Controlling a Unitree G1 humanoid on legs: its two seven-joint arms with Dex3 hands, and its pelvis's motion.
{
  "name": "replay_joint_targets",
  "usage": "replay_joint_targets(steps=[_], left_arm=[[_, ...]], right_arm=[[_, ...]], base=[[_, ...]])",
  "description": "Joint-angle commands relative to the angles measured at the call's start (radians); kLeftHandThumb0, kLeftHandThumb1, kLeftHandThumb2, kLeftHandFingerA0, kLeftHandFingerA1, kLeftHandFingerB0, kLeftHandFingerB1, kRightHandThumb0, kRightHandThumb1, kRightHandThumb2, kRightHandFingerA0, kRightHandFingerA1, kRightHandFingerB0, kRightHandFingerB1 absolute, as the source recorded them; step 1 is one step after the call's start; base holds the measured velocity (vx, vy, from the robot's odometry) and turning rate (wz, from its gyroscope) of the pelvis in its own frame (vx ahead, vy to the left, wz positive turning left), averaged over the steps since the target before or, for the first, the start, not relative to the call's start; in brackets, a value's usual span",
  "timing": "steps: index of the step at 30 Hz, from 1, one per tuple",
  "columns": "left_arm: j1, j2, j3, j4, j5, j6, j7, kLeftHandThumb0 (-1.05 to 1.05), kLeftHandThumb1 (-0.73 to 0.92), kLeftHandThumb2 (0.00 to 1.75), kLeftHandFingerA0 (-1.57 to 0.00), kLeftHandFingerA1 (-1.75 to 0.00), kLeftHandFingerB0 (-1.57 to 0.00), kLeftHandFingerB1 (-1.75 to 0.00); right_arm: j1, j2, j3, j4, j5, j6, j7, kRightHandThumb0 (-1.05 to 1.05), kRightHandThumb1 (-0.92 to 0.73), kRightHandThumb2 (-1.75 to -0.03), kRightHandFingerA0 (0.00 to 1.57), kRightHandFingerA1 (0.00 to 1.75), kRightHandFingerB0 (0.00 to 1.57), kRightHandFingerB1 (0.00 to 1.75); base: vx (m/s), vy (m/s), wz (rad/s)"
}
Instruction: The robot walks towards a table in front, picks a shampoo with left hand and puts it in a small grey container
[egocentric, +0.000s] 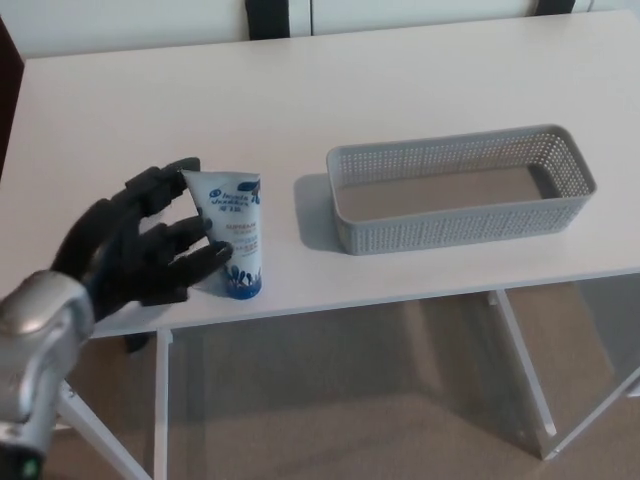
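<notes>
A white and blue plastic shampoo tube (233, 235) stands upright on its blue cap, with its wide flat crimped end at the top. It is near the front edge of a plain white tabletop (400, 90), towards my left side. Blue lettering and a leafy blue pattern run down the face of the tube.

My black left hand (140, 250) is at the tube's left side, reaching in from the lower left of the view. My fingers (160, 185) are spread apart, not closed. The top one touches the tube's upper left corner. A middle one lies against its left edge. The lowest one crosses in front of the tube's lower half, with its tip just above the cap. The tube rests on the tabletop, and I have not gripped it. Behind the hand, my silver metal forearm (35, 320) rises from the bottom left corner.

To the right of the tube, well apart from it, sits a small grey rectangular container of perforated plastic (450, 225). Its long side runs across the tabletop, and it casts a soft shadow on its left.

Below the front edge, white table legs (160, 400) stand on a beige floor (350, 400).
</notes>
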Motion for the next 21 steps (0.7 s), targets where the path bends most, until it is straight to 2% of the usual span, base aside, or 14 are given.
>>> replay_joint_targets(steps=[1, 2, 3, 4, 5, 6, 9, 10, 12, 13, 15, 16, 17, 21], left_arm=[[-0.185, -0.048, -0.138, 0.326, 0.258, -0.035, 0.226, -0.24, 0.61, 0.59, -1.16, -0.7, -0.34, -0.33], [-0.217, -0.068, -0.174, 0.38, 0.294, -0.073, 0.25, -0.1, 0.73, 0.64, -1.04, -0.94, -0.74, -0.46], [-0.247, -0.098, -0.201, 0.433, 0.312, -0.12, 0.271, -0.1, 0.73, 0.64, -1.04, -0.94, -0.74, -0.46], [-0.282, -0.116, -0.222, 0.461, 0.323, -0.103, 0.286, -0.04, 0.76, 0.63, -1.03, -1.04, -0.84, -0.46], [-0.313, -0.13, -0.25, 0.479, 0.34, -0.097, 0.288, -0.05, 0.77, 0.63, -0.9, -1.18, -0.95, -0.52], [-0.336, -0.139, -0.27, 0.49, 0.347, -0.101, 0.282, -0.06, 0.77, 0.67, -0.94, -1.27, -0.94, -0.72], [-0.375, -0.149, -0.291, 0.518, 0.344, -0.117, 0.272, -0.08, 0.78, 0.66, -0.94, -1.31, -0.9, -0.82], [-0.375, -0.149, -0.309, 0.509, 0.35, -0.148, 0.252, -0.1, 0.75, 0.72, -0.96, -1.3, -0.85, -0.95], [-0.381, -0.148, -0.323, 0.512, 0.35, -0.17, 0.241, -0.12, 0.75, 0.76, -1.01, -1.32, -0.87, -0.98], [-0.377, -0.141, -0.319, 0.492, 0.339, -0.17, 0.23, -0.12, 0.77, 0.73, -0.99, -1.35, -0.86, -0.98], [-0.365, -0.146, -0.281, 0.474, 0.294, -0.156, 0.219, -0.12, 0.78, 0.7, -0.97, -1.38, -0.86, -0.99], [-0.362, -0.139, -0.282, 0.455, 0.311, -0.123, 0.246, -0.17, 0.77, 0.64, -0.94, -1.31, -0.83, -0.97], [-0.359, -0.133, -0.287, 0.441, 0.327, -0.114, 0.258, -0.16, 0.77, 0.65, -0.95, -1.25, -0.82, -0.99], [-0.321, -0.134, -0.218, 0.387, 0.285, -0.138, 0.254, -0.07, 0.77, 0.76, -0.98, -1.22, -0.83, -1.01]], right_arm=[[0.028, 0.002, -0.002, 0.006, -0.001, -0.008, -0.007, -0.4, -0.7, -0.61, 0.64, 0.46, 0.48, 0.38], [0.03, 0.006, -0.006, 0.004, 0.004, -0.013, -0.009, -0.39, -0.69, -0.61, 0.68, 0.47, 0.51, 0.39], [0.032, 0.008, -0.011, 0.002, 0.009, -0.019, -0.013, -0.39, -0.69, -0.61, 0.68, 0.47, 0.51, 0.39], [0.026, 0.003, -0.012, -0.002, 0.01, -0.027, -0.009, -0.39, -0.69, -0.61, 0.67, 0.46, 0.52, 0.4], [0.015, -0.002, -0.017, -0.003, 0.014, -0.027, -0.002, -0.39, -0.68, -0.61, 0.67, 0.47, 0.51, 0.4], [0.006, -0.005, -0.02, -0.003, 0.016, -0.025, 0.002, -0.39, -0.69, -0.6, 0.66, 0.48, 0.49, 0.39], [-0.012, -0.009, -0.02, -0.005, 0.014, -0.019, 0.003, -0.4, -0.69, -0.61, 0.66, 0.48, 0.47, 0.38], [-0.019, -0.015, -0.015, -0.009, 0.008, -0.019, 0.004, -0.39, -0.69, -0.61, 0.63, 0.48, 0.44, 0.37], [-0.026, -0.021, -0.01, -0.012, 0.003, -0.02, 0.006, -0.38, -0.71, -0.61, 0.63, 0.48, 0.47, 0.38], [-0.029, -0.023, -0.019, -0.017, 0.013, -0.023, 0.018, -0.37, -0.71, -0.61, 0.63, 0.48, 0.51, 0.4], [-0.032, -0.022, -0.028, -0.016, 0.022, -0.022, 0.019, -0.37, -0.7, -0.61, 0.63, 0.49, 0.51, 0.4], [-0.033, -0.024, -0.029, -0.011, 0.019, -0.019, 0.021, -0.39, -0.67, -0.6, 0.64, 0.48, 0.48, 0.39], [-0.033, -0.026, -0.029, -0.011, 0.017, -0.02, 0.023, -0.39, -0.67, -0.6, 0.64, 0.48, 0.48, 0.39], [-0.032, -0.024, -0.037, -0.006, 0.019, -0.018, 0.026, -0.38, -0.68, -0.6, 0.63, 0.48, 0.49, 0.39]], base=[[0.0, 0.0, 0.0], [0.0, 0.0, 0.0], [0.0, 0.0, 0.0], [0.0, 0.0, 0.0], [0.0, 0.0, 0.0], [0.0, 0.0, 0.0], [0.0, 0.0, 0.0], [0.0, 0.0, 0.0], [0.0, 0.0, 0.0], [0.0, 0.0, 0.0], [0.0, 0.0, 0.03], [0.0, 0.0, 0.0], [0.0, 0.0, 0.0], [0.0, 0.0, 0.0]])
